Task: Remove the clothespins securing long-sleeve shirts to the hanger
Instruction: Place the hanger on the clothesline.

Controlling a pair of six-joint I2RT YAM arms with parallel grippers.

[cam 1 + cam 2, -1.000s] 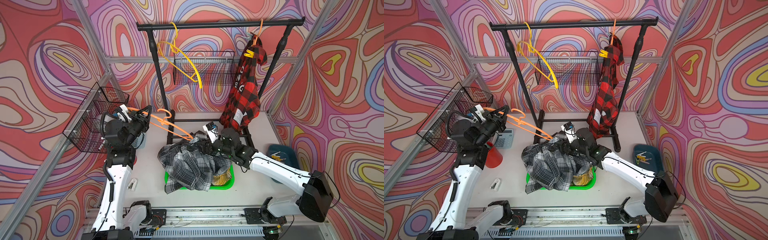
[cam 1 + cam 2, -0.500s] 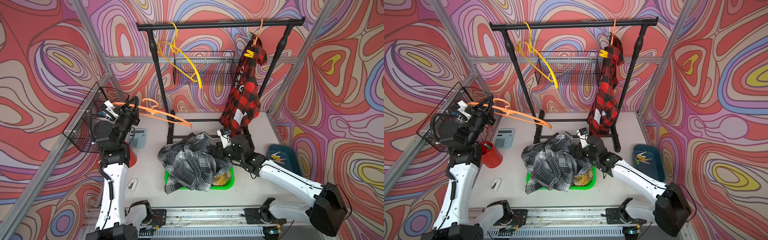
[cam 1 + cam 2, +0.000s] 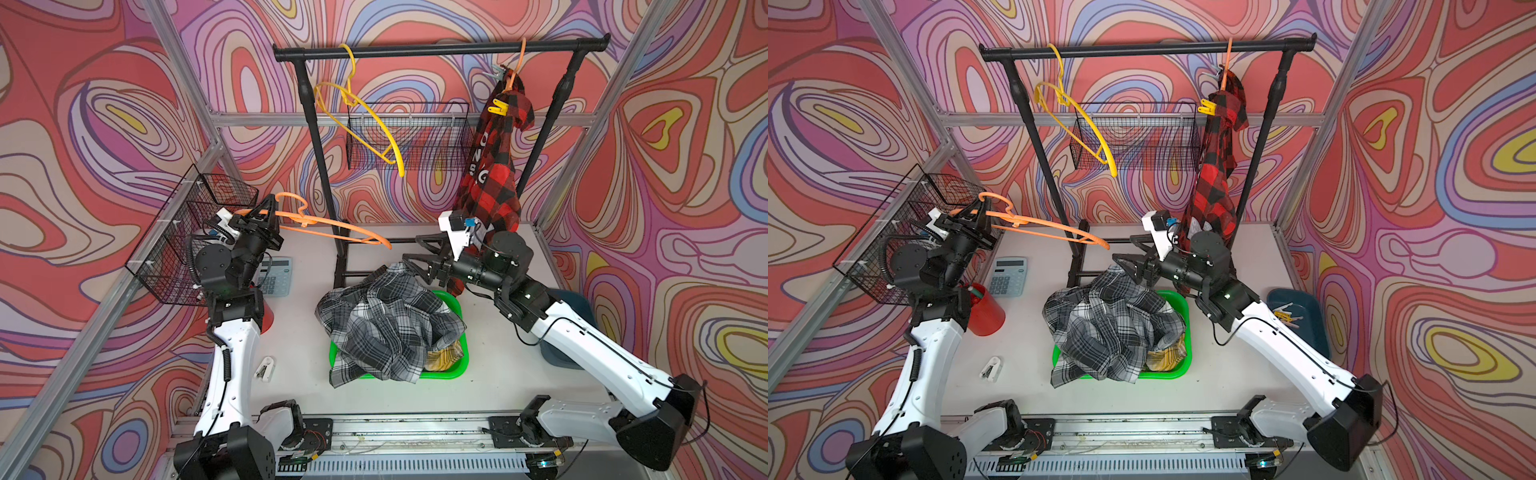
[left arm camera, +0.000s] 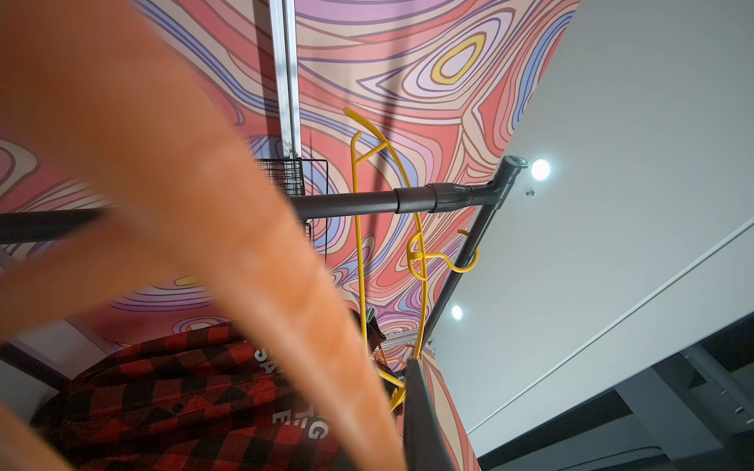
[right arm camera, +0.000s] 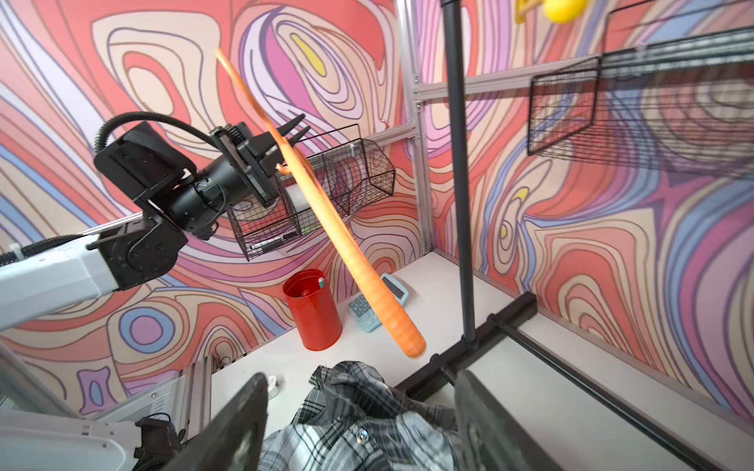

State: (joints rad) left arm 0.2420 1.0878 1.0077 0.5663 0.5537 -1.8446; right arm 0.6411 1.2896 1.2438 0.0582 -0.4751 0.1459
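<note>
Walls (image 3: 104, 124) are showing swirling bands of red, pink, purple, blue and yellow. At upper right in both top views, the hanging shirt (image 3: 492, 187) is displaying red-black buffalo check with white lettering and is carrying a yellow clothespin (image 3: 498, 109). At lower centre, the crumpled shirt (image 3: 386, 324) is displaying grey-black-white plaid. Yellow-black plaid fabric (image 3: 442, 357) is showing inside the bright green tub (image 3: 461, 361). At left, an orange hanger (image 3: 353, 231) is showing. A yellow hanger (image 3: 395, 147) is hanging on the black rack (image 3: 436, 49). A red cup (image 3: 986, 311) and pale blue calculator (image 3: 1007, 276) are sitting at left.
</note>
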